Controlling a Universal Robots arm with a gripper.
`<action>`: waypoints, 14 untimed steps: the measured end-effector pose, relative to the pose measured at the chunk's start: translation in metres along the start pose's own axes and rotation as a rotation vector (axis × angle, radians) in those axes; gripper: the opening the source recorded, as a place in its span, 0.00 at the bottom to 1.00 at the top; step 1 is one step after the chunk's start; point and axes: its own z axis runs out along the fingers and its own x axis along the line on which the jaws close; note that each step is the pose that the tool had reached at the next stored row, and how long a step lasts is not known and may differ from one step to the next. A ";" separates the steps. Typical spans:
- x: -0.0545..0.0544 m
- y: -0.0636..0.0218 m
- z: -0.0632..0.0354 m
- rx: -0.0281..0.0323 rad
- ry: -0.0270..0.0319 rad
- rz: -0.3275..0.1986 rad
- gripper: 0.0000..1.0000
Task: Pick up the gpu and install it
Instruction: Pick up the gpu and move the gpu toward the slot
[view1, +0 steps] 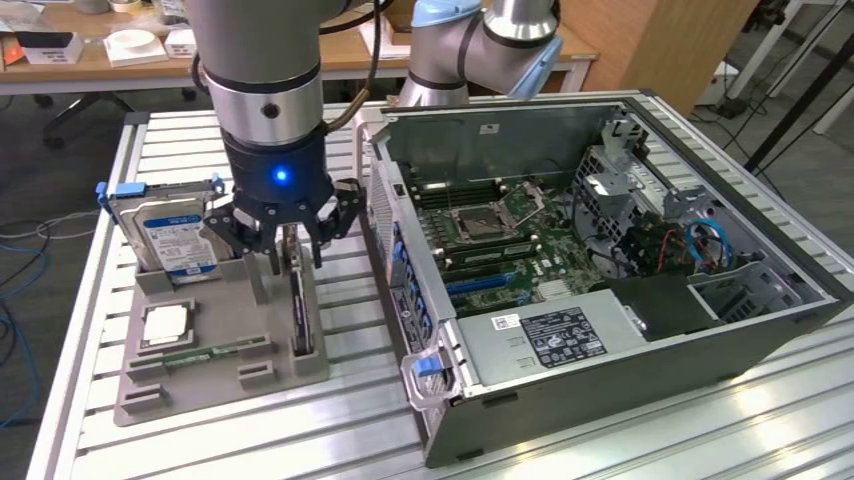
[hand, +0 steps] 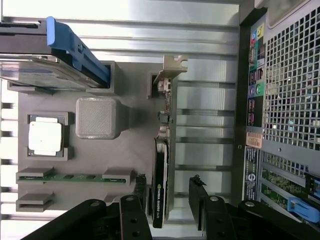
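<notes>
the gripper (view1: 296, 238) hangs spread wide over the graphics card (view1: 303, 305), a finger (hand: 197, 192) on each side of it, pinching nothing. the card stands on edge in the gray tray (view1: 214, 380), which in the exterior view lies at nine o'clock from the open computer case (view1: 627, 380). a hard drive (view1: 174, 235) stands at the tray's eleven o'clock corner.

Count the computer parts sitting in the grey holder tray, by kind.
Hard drive: 1
gpu: 1
Processor chip: 1
Memory stick: 1
Total: 4
</notes>
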 end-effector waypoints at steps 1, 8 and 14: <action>0.000 0.0000 0.0006 -0.0001 -0.0001 0.000 0.47; 0.001 -0.0001 0.0036 0.0001 0.0000 0.000 0.47; 0.003 -0.0011 0.0252 0.0000 0.0000 0.000 0.47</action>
